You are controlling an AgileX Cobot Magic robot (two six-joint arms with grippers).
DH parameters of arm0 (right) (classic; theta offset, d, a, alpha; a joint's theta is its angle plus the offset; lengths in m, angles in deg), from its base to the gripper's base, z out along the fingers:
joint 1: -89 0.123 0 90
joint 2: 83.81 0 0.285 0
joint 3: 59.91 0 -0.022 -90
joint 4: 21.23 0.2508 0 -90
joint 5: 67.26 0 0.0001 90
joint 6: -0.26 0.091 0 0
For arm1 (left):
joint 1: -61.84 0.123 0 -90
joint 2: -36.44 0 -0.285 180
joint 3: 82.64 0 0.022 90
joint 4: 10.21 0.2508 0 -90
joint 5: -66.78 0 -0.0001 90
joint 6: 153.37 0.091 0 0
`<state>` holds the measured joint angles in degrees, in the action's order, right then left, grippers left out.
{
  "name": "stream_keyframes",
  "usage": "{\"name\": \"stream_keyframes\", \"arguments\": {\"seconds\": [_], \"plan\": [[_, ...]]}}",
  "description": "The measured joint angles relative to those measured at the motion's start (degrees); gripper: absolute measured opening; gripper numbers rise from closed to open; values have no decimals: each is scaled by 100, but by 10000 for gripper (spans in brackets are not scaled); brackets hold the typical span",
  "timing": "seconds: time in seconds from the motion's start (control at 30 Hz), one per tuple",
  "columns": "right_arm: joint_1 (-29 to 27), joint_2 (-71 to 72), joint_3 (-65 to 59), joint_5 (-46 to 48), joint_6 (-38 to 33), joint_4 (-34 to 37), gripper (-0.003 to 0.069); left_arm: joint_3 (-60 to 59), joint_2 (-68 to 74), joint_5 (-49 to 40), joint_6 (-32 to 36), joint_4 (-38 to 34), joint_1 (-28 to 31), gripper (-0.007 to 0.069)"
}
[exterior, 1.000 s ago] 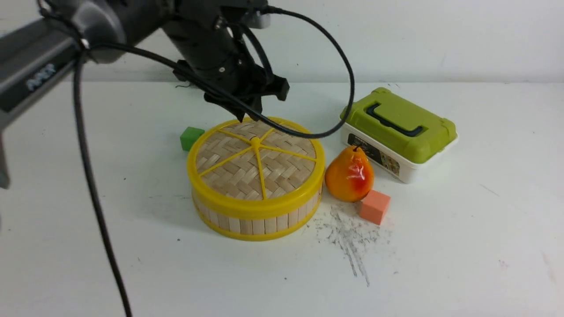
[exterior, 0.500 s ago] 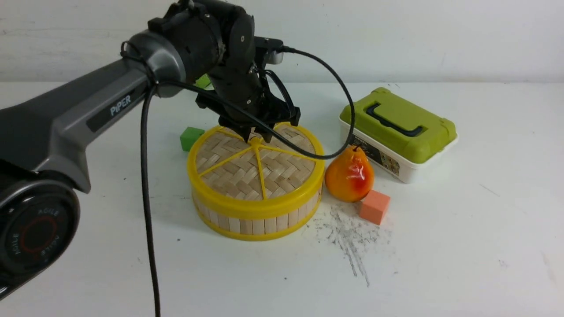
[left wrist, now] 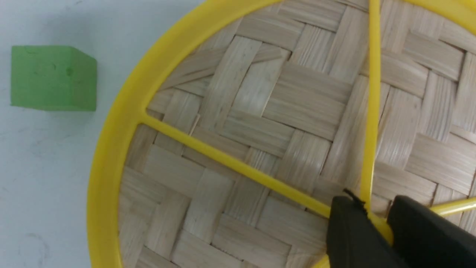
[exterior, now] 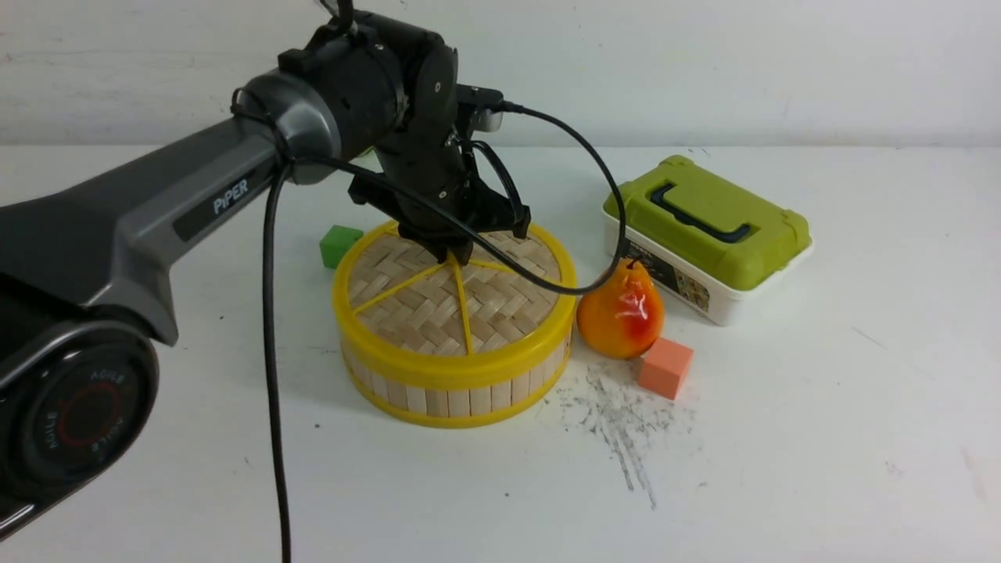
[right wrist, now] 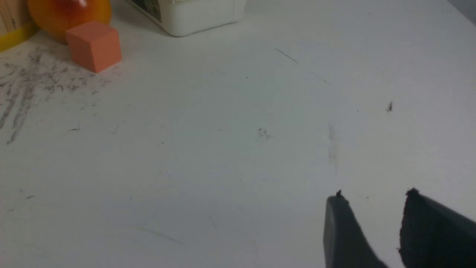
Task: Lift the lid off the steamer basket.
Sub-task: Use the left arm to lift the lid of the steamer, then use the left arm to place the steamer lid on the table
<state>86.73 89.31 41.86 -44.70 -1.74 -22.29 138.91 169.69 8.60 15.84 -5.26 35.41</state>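
Observation:
The lid (exterior: 438,305), woven bamboo with a yellow rim and spokes, sits flat on the steamer basket (exterior: 453,399) at the table's middle. My left gripper (exterior: 453,254) points down at the lid's centre. In the left wrist view its two black fingers (left wrist: 349,230) press either side of the yellow centre knob (left wrist: 383,227), where the lid's (left wrist: 260,111) spokes meet. My right gripper (right wrist: 373,195) is open and empty over bare table; it does not show in the front view.
A green cube (exterior: 339,244) lies just left of the basket. An orange pear (exterior: 620,311) touches its right side, with an orange cube (exterior: 665,367) in front. A white box with a green lid (exterior: 708,234) stands at the right rear.
My left arm swung in over the basket and came down from the lid's far rim onto the centre knob. The lid and basket have not moved.

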Motion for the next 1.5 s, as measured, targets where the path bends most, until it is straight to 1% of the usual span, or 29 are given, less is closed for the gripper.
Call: {"name": "stream_keyframes", "arguments": {"seconds": [0.07,0.17,0.27,0.33,0.37,0.43,0.5,0.53,0.57,0.6,0.63,0.67,0.73,0.8,0.83,0.87,0.93,1.13,1.2,1.3,1.37,1.43,1.5], "plan": [[0,0,0,0,0,0,240,-23,-148,-80,0,75,0,107],[0,0,0,0,0,0,240,-49,-679,-194,-13,394,-18,107],[0,0,0,0,0,0,240,-42,-1551,-182,-50,1021,3,107],[0,0,0,0,0,0,240,-28,-1810,-195,-96,1206,40,107],[0,0,0,0,0,0,240,0,-2158,-269,-196,1423,166,107],[0,0,0,0,0,0,240,16,-2448,-470,-301,1564,425,107],[0,0,0,0,0,0,240,-100,-2647,-678,-405,1614,838,107],[0,0,0,0,0,0,240,-261,-2733,-744,-473,1595,1070,107],[0,0,0,0,0,0,240,-389,-2772,-759,-498,1575,1165,107],[0,0,0,0,0,0,240,-765,-2834,-707,-581,1402,1544,107],[0,0,0,0,0,0,240,-1307,-2851,-449,-611,1154,1874,107],[0,0,0,0,0,0,240,-1455,-2851,-397,-611,1071,1909,107],[0,0,0,0,0,0,240,-2054,-2778,153,-622,743,2165,107],[0,0,0,0,0,0,240,-2824,-2546,920,-629,453,2352,107],[0,0,0,0,0,0,240,-2876,-2520,974,-629,443,2361,107],[0,0,0,0,0,0,240,-3177,-2329,1288,-631,408,2428,107],[0,0,0,0,0,0,240,-3383,-2012,1533,-651,403,2469,107],[0,0,0,0,0,0,240,-3421,-1315,2049,-709,345,2475,116],[0,0,0,0,0,0,240,-3421,-1233,2113,-755,271,2475,149],[0,0,0,0,0,0,240,-3421,-1242,2113,-886,164,2475,250],[0,0,0,0,0,0,240,-3421,-1360,2113,-916,121,2475,292],[0,0,0,0,0,0,240,-3421,-1624,2091,-923,121,2475,308],[0,0,0,0,0,0,240,-3421,-1907,2041,-923,121,2470,302]]}}
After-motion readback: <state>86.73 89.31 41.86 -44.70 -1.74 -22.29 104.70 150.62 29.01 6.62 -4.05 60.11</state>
